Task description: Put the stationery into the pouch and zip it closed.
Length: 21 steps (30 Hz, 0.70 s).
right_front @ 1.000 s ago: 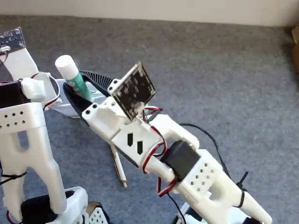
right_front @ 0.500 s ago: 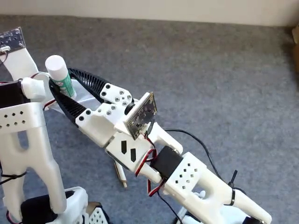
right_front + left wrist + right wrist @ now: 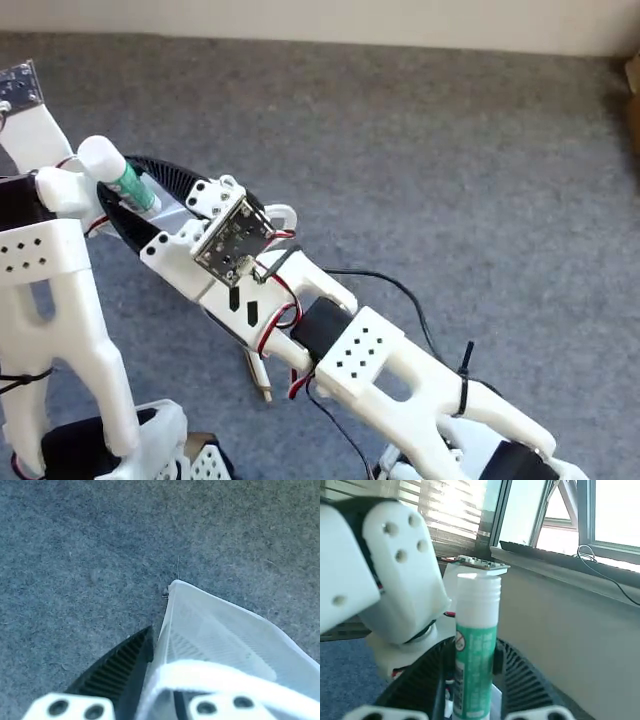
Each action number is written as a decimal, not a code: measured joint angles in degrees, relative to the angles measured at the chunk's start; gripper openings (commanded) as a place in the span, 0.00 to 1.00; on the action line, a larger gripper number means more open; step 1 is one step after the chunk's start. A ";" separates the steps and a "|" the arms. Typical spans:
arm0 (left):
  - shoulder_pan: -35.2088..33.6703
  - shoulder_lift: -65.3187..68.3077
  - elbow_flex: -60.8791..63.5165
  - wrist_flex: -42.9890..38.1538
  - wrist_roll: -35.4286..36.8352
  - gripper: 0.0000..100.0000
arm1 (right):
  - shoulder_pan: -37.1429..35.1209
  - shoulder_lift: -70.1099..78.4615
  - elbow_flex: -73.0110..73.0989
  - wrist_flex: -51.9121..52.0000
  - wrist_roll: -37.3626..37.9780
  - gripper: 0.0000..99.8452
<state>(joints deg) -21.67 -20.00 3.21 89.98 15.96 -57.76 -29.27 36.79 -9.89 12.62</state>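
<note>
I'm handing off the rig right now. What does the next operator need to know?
Right end effector: shut on the glue stick, raised beside the pouch.
Left end effector: at the pouch's corner; whether it grips is unclear.
Pen: lies on the carpet, partly under the right arm.
Done: glue stick picked up.
Left: glue stick into the pouch, then the pen, then zip it closed.

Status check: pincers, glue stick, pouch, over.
Right pincer shut on glue stick, near pouch. Left pincer at pouch edge. Pen lies on carpet.
</note>
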 measured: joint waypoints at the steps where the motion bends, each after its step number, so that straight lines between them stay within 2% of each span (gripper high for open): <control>1: 0.00 0.00 0.00 0.00 0.00 0.05 | 0.00 0.00 0.00 0.00 0.18 0.01; 21: -0.09 0.00 0.00 -0.09 0.00 0.05 | 1.67 0.26 0.00 0.44 0.35 0.01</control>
<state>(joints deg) -21.76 -20.00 3.21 89.89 15.96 -56.09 -29.01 36.79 -9.45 12.97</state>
